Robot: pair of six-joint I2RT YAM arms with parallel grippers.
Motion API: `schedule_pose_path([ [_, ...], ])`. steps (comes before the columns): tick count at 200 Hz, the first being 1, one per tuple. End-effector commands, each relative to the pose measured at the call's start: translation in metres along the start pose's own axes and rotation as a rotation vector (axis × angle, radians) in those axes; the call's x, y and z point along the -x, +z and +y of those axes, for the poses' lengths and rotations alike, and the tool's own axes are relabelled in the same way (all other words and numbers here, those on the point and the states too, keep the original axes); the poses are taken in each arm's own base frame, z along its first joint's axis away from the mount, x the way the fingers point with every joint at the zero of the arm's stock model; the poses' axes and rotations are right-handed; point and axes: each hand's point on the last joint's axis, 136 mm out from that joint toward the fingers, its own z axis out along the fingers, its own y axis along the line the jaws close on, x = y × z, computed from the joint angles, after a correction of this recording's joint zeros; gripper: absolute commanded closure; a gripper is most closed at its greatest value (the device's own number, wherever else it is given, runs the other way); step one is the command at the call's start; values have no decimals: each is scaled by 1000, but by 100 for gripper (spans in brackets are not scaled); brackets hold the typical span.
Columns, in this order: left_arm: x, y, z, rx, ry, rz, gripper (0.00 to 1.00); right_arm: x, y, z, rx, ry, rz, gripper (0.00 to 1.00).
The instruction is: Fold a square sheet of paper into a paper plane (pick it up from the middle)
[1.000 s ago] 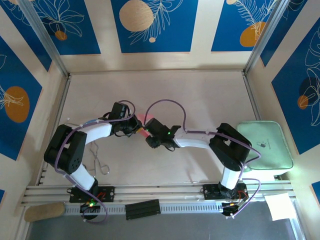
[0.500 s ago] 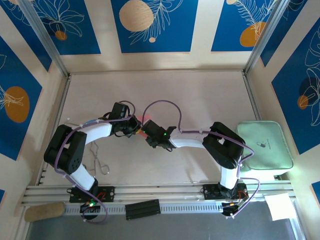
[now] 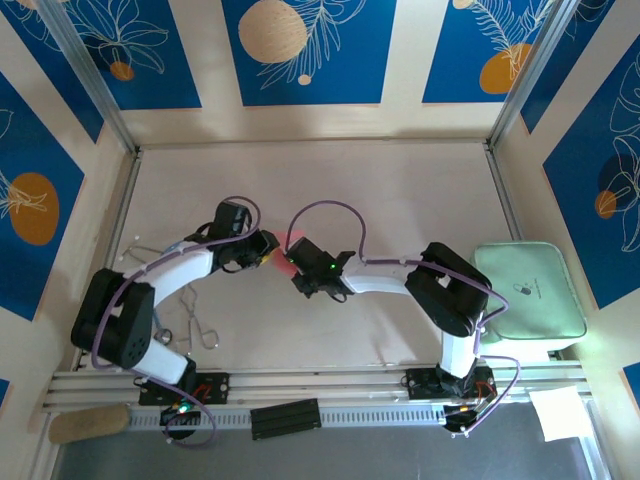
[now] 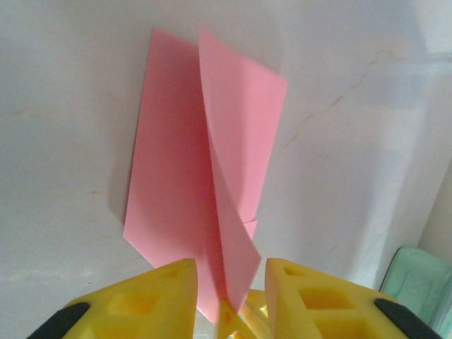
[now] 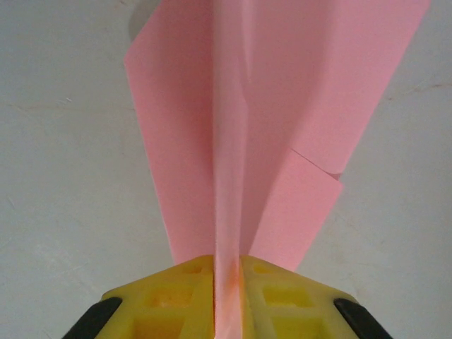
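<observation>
Right jaws are pinched together on the middle fold of the paper plane (image 5: 282, 113) -- its wings fan out past them, over the pale bench (image 5: 63, 176). Left jaws stand apart, with nothing in the gap between them. From above, the pink plane is mid-bench between the two arms, well apart from the green pad (image 3: 528, 290) off to the right.

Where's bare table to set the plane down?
Crowded at centre: left gripper and right gripper meet at the paper plane. Bare: the table beyond them, up to the back wall; a smaller patch between grippers and near rail.
</observation>
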Motion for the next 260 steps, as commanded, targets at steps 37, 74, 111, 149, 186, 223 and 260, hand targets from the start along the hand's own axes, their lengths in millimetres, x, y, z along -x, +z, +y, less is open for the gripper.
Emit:
schedule_pose_path([
  [37,-6,-7,29,23,-31,-42,71,-2,-4,9,177,108,9,84],
  [74,-20,10,26,-37,-31,24,79,-2,-5,5,236,166,12,84],
  [111,-27,27,20,-58,-18,68,80,-2,-7,1,297,228,12,84],
  [149,-31,41,10,-78,-4,106,78,0,-11,-3,356,280,4,84],
  [186,-33,50,5,-90,0,124,76,2,-13,-6,403,318,0,84],
  [223,-35,57,1,-102,4,144,75,1,-13,-8,429,344,1,84],
  [260,-38,65,6,-87,1,160,74,1,-12,-10,433,352,5,84],
])
